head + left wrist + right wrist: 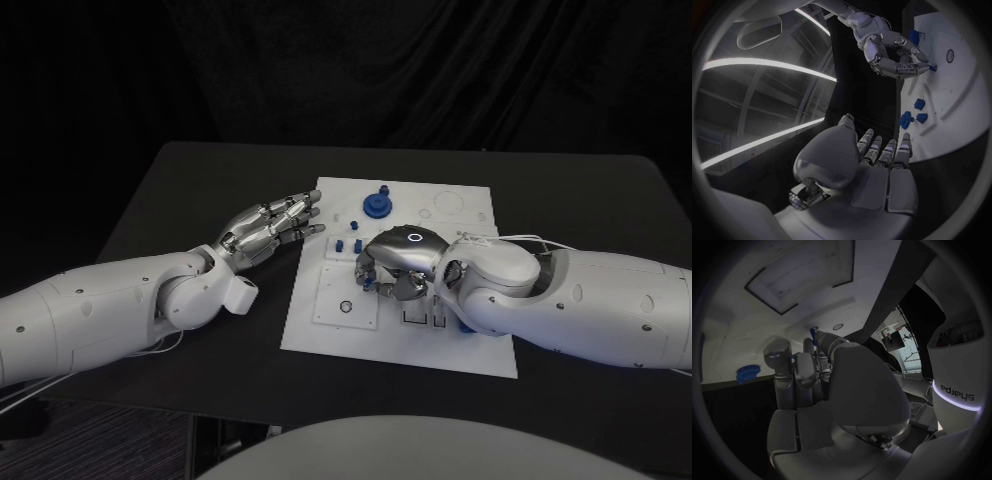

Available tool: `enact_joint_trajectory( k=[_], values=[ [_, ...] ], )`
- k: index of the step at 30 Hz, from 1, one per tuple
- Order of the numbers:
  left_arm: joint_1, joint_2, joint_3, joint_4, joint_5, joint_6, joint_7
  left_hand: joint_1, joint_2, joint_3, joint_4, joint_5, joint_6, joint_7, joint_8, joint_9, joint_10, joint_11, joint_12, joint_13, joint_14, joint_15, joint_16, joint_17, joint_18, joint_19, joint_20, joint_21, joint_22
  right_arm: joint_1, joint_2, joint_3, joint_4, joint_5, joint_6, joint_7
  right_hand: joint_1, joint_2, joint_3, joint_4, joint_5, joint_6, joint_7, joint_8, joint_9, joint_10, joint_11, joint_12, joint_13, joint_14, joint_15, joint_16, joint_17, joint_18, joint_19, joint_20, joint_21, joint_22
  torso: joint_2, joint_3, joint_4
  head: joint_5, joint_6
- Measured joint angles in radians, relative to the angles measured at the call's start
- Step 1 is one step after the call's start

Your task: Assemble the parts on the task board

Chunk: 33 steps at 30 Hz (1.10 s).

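The white task board [411, 345] lies mid-table. My right hand [397, 262] hovers over its middle, fingers curled down, pinching a small blue part [815, 337] at the fingertips; the left wrist view shows this blue part [932, 67] just above the board [954, 100]. My left hand [271, 228] floats at the board's left edge, holding nothing, with its fingers [879, 150] stretched out and pointing at the board. A low, wide round blue part [378, 203] stands at the board's far edge. Small blue parts [346, 245] [907, 120] sit near the left hand's fingertips.
The board has a round socket [346, 307] near its front left, slots [426, 318] in front of the right hand and circular recesses [454, 207] at the far right. Bare black table [188, 190] surrounds the board.
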Motion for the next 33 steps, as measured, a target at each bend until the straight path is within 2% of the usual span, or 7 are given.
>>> enact_joint_trajectory(
  k=[11,18,33],
  values=[
    [-0.003,0.004,0.000,-0.010,0.000,0.003,-0.004,0.004,0.004,0.003,0.003,0.000,0.000,0.000,0.000,0.000,0.000,0.000,0.000,0.000,0.000,0.000,0.000,0.000,0.000,0.000,0.000,0.000,0.000,-0.007,0.007,0.001,-0.005,-0.001,-0.002,0.003,-0.001,-0.001,0.000,0.000,-0.014,0.004,-0.004,0.000,0.004,0.004,0.003,0.000,0.000,0.004,-0.004,0.000,0.000,0.000,0.000,0.000,0.004,0.000,0.000,0.0002,-0.0001,-0.003,0.000],
    [-0.006,0.006,0.000,-0.015,0.000,0.005,-0.009,0.004,0.004,0.003,0.003,0.000,0.000,0.000,0.000,0.000,0.000,0.000,0.000,0.000,0.000,0.000,0.000,0.000,0.000,0.000,0.000,0.000,0.000,-0.008,0.012,0.002,-0.010,-0.002,-0.001,0.004,-0.001,-0.001,0.000,0.000,-0.025,0.004,-0.004,0.000,0.006,0.017,-0.009,0.000,-0.002,0.004,-0.004,0.000,-0.002,0.000,0.004,0.004,0.004,0.000,-0.001,-0.0003,-0.0002,-0.003,0.000],
    [-0.007,0.009,0.000,-0.021,0.000,0.011,-0.018,0.004,0.004,0.003,0.003,0.000,0.007,0.007,0.000,0.000,-0.002,-0.002,0.000,0.000,0.000,0.000,0.000,0.000,0.000,0.000,0.000,0.000,-0.002,-0.009,0.017,0.003,-0.013,-0.002,0.005,0.003,-0.001,-0.001,0.000,0.000,-0.040,0.003,-0.004,-0.005,0.010,0.026,-0.018,-0.013,-0.005,0.004,-0.004,0.000,-0.013,0.000,0.004,0.004,-0.004,0.000,-0.001,-0.0005,0.0003,-0.005,0.000]
  ],
)
